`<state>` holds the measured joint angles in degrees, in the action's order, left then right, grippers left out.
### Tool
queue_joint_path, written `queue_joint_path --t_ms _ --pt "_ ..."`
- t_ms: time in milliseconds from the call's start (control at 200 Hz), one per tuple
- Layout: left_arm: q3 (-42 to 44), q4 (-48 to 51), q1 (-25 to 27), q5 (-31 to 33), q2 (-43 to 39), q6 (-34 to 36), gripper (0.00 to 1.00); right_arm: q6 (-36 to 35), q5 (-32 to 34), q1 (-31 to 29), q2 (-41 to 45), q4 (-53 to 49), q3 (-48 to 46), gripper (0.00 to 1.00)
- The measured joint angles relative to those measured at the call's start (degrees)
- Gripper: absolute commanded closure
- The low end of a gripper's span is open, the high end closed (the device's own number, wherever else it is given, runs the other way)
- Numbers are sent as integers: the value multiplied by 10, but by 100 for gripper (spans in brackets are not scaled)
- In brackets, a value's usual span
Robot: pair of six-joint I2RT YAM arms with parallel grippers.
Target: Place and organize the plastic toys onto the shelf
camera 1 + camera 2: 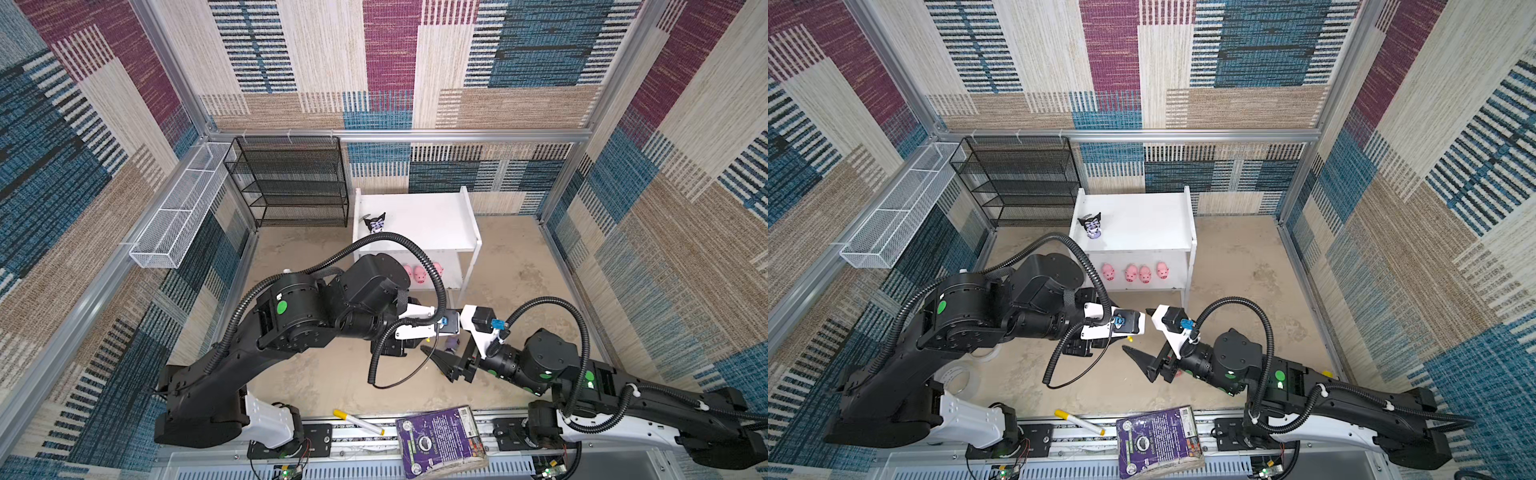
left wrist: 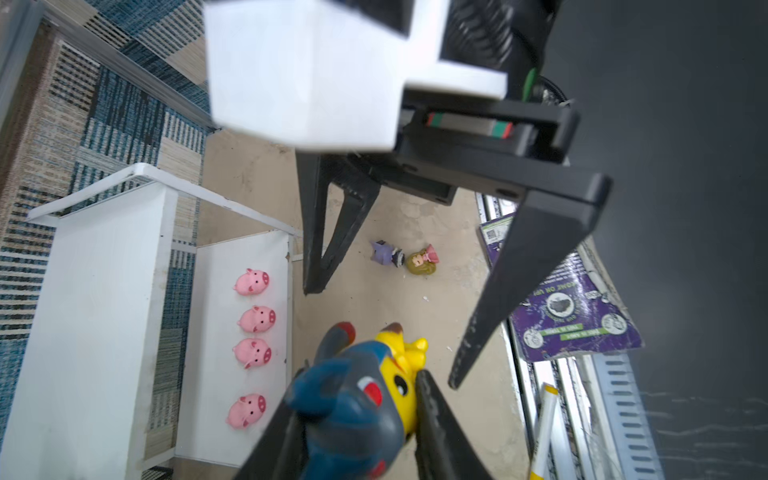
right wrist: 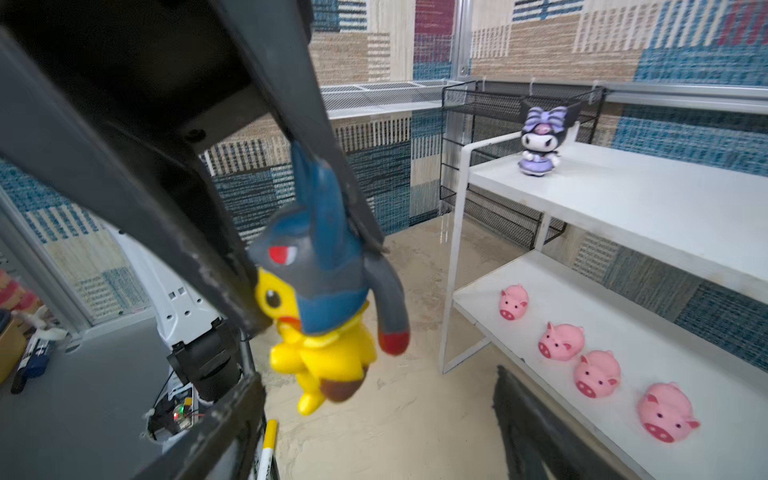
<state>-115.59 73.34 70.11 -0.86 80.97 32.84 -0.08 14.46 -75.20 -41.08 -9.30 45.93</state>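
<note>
Closest to both wrist cameras, the hooded toy [image 2: 361, 415] is pinched by its head between the fingers of the left gripper [image 2: 363, 374] and is held in the air, feet down, a little out in front of the shelf [image 1: 1142, 224]. Beside it, also in front of the shelf, the right gripper [image 2: 382, 336] is held with its jaws spread wide, and nothing is gripped by it. Four pigs [image 2: 257, 319] are lined up in a row along the shelf's lower board, snouts turned to the front. One eared toy [image 3: 540, 141] is stood upright on the upper board, near the left side panel. On the floor [image 1: 1246, 266] in front of the shelf, the lilac toy [image 2: 386, 253] and the girl [image 2: 422, 262] are laid down feet to head, just beside each other; whether they touch cannot be told. Farther out from the shelf, at the near edge of the floor, a book [image 1: 440, 440] and a marker [image 1: 358, 422] are seen lying near each other but apart. A rack [image 1: 291, 183] is stood just beside the shelf's left panel, against the back wall [image 1: 457, 166].
</note>
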Motion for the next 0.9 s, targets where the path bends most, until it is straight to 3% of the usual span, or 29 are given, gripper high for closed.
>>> queue_joint_path --t_ms 326,471,691,896 --pt "5 14 10 -26 -8 -11 93 -29 -60 0 -40 5 28 33" --pt "5 15 14 -27 -7 -11 93 -32 -78 0 -58 7 29 49" --pt "4 13 15 -25 -4 -11 93 -29 -85 0 -57 12 26 64" --pt "1 9 15 -25 -7 -10 92 -23 -93 0 -47 15 23 71"
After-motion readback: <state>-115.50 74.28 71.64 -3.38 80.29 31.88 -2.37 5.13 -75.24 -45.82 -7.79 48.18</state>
